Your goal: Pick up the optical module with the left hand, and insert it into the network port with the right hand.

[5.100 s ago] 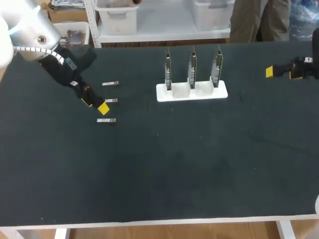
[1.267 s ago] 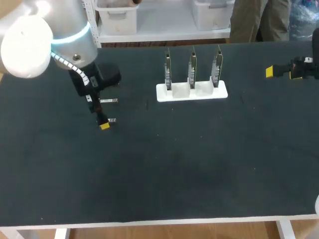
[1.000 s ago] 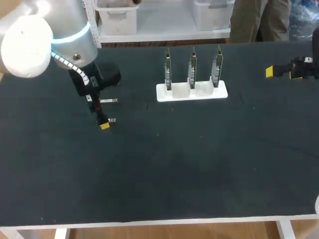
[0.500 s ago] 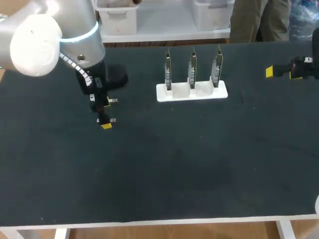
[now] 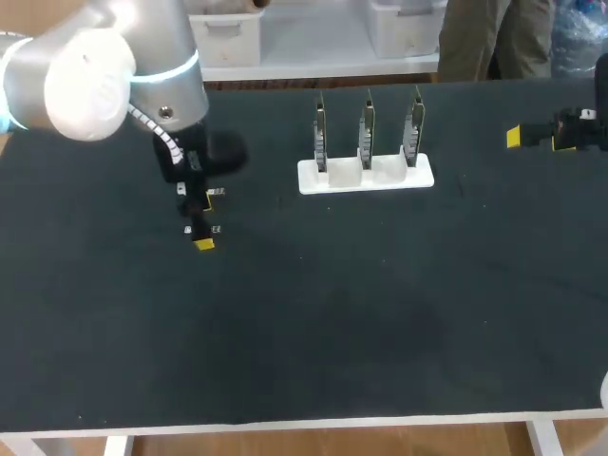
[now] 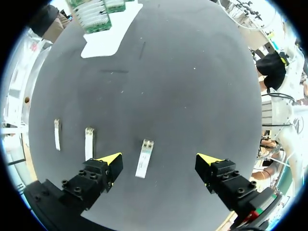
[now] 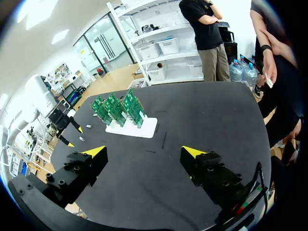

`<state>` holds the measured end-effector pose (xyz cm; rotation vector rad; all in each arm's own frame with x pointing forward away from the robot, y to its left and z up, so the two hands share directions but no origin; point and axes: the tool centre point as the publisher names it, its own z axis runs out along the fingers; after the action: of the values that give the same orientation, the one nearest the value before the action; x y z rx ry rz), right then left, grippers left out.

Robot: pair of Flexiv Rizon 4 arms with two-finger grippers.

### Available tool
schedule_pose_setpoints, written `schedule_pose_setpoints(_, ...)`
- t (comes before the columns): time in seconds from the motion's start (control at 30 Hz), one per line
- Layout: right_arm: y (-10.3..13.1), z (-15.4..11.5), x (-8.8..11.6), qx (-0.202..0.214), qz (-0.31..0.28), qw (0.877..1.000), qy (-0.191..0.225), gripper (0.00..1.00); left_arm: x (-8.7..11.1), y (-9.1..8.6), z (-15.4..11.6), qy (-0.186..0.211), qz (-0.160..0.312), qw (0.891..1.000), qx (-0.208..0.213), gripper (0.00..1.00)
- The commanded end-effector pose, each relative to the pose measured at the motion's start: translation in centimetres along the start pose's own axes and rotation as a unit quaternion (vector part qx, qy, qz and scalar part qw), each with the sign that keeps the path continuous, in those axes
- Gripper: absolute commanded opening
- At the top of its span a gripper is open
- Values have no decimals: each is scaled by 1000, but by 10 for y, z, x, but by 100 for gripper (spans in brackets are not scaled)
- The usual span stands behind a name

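Left gripper (image 6: 159,161) drifted closer to the rack (image 5: 366,177), spread wide astride a module (image 6: 144,158); right gripper (image 7: 143,154) also spread wide.

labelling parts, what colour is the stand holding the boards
White stand, clearest in the head view.

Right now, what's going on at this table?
The left gripper hangs open just above the table, with one optical module lying between its fingers, not yet gripped. Two more modules lie beside it. The right gripper is open and empty at the right side, well away from the white stand holding three circuit boards.
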<state>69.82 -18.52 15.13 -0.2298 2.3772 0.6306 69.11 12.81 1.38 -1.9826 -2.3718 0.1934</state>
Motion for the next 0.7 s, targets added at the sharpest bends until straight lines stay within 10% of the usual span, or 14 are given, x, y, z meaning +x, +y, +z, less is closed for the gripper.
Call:
schedule_pose_setpoints(0.03,0,0,0,0,0,1000,0,100,9,-7,-7,1,-2,1000,-8,100)
schedule_pose_setpoints(0.7,0,0,0,0,0,1000,0,100,17,-9,6,-5,5,1000,-1,100)
